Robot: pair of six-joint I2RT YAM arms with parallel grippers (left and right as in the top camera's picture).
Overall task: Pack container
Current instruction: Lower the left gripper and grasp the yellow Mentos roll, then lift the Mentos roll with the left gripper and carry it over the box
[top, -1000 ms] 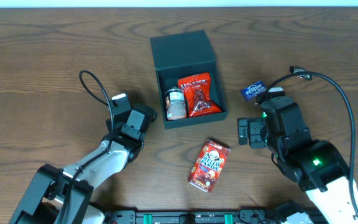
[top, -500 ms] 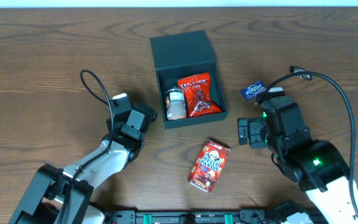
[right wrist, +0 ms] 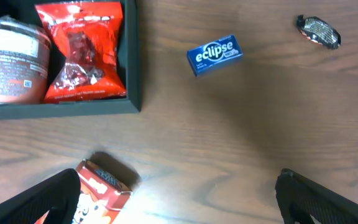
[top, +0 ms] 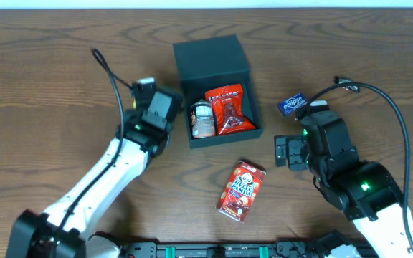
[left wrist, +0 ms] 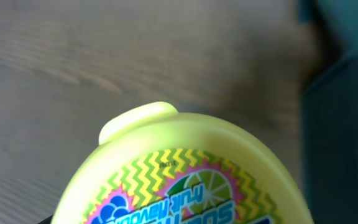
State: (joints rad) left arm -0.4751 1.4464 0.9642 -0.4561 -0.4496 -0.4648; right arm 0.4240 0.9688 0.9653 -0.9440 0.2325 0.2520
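- Brown wood-grain table filled every view, with a pale strip along its far edge.
- Left arm reached diagonally from the near-left corner toward the middle, its wrist close beside the left wall of the box.
- Right arm stood bent at the near right, its wrist pointing left over bare wood, well apart from the box.
- Dark teal-grey box sat at the centre of the table, its flat lid folded open to the far side.
- Right gripper hung with its fingers spread wide and nothing between them.
- Left gripper was clamped on a yellow tub, which hid the fingers from the wrist camera; the tub was off the table, with the box edge at the right of that view.
- Red carton lay flat and tilted, near the front of the box but apart from it.
- Red bag lay in the right part of the box.
- Small can lay just beside the bag, at its left.
- Blue gum pack lay on the table right of the box.
- Small silvery wrapped thing lay beyond the gum pack; I could not tell what it was.
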